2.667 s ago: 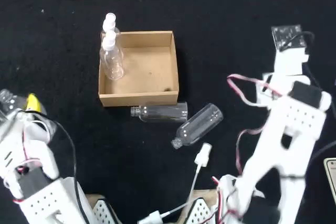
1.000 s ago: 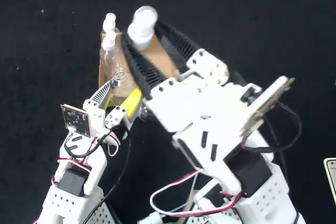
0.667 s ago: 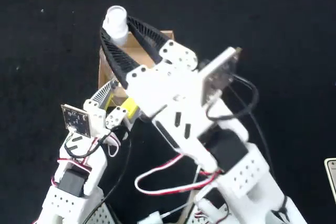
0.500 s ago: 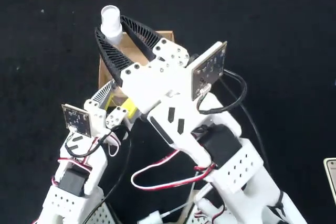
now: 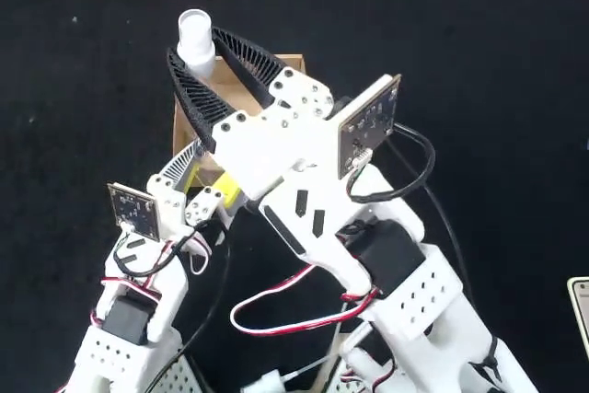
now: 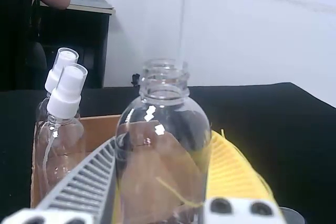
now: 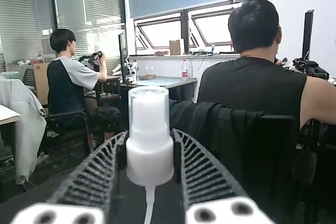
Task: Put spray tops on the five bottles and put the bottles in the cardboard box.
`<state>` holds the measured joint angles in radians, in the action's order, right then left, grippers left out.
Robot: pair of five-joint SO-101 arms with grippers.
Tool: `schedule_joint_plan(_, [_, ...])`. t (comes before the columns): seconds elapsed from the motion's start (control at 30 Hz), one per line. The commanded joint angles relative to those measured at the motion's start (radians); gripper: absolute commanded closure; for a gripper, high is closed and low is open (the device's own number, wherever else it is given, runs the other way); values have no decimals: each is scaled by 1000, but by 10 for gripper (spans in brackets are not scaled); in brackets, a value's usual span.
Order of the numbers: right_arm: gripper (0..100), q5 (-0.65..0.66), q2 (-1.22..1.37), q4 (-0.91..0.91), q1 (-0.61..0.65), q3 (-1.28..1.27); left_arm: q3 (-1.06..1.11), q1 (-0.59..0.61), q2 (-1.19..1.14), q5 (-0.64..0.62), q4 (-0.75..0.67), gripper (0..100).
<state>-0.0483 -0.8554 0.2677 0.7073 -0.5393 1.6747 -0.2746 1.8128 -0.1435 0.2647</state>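
Note:
My right gripper [image 5: 196, 45] is raised over the far left corner of the cardboard box [image 5: 293, 63], shut on a white spray top [image 5: 195, 27]. The right wrist view has that spray top [image 7: 149, 140] upright between black ribbed fingers [image 7: 94, 174], its dip tube hanging below. My left gripper [image 5: 207, 177] sits under the right arm at the box's near left side. It is shut on a clear bottle [image 6: 163, 150] with an open neck, held upright. Behind it, two capped bottles [image 6: 62, 124] stand in the cardboard box [image 6: 102, 127].
A loose spray top [image 5: 267, 381] with its tube lies at the table's front edge between the arm bases. The right arm's body covers the middle of the table and most of the box. A pale object [image 5: 581, 299] shows at the right edge.
Both arms came in from the table's sides. The right gripper carried the spray top left to the box's far left corner, then held still. The left arm had already moved to the box's near left side.

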Motion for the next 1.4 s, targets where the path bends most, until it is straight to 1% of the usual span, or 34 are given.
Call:
schedule_joint_plan(0.0, [987,-3,-36,-23,-43,22,25,-13,11,0,-18,970])
schedule_joint_plan(0.27, [987,-3,38,-26,-49,31,25,-13,11,-3,-18,970])
schedule_joint_plan(0.4, [987,-5,67,-66,-49,24,25,-13,11,-3,-18,970])
schedule_joint_plan(0.57, [987,-5,88,-55,-49,18,25,-13,11,-3,-18,970])
schedule_joint_plan(0.63, [987,-5,82,-8,-49,4,25,-13,11,-3,-18,970])
schedule_joint_plan(0.8, [987,3,19,235,-17,4,25,-15,11,-5,-18,970])
schedule_joint_plan(0.93, [982,3,-56,373,-9,4,25,-15,11,-5,-18,970])
schedule_joint_plan(0.97, [962,5,-67,396,-2,4,25,-15,11,-5,-18,970])
schedule_joint_plan(1.1, [804,5,-59,476,52,4,25,-15,11,-3,-18,970])
schedule_joint_plan(1.13, [783,5,-54,486,71,4,25,-13,11,-2,-18,970])
schedule_joint_plan(1.27, [773,6,-64,502,83,51,25,-7,11,2,-18,970])
schedule_joint_plan(1.37, [773,6,-79,559,28,136,25,-7,11,2,-18,970])
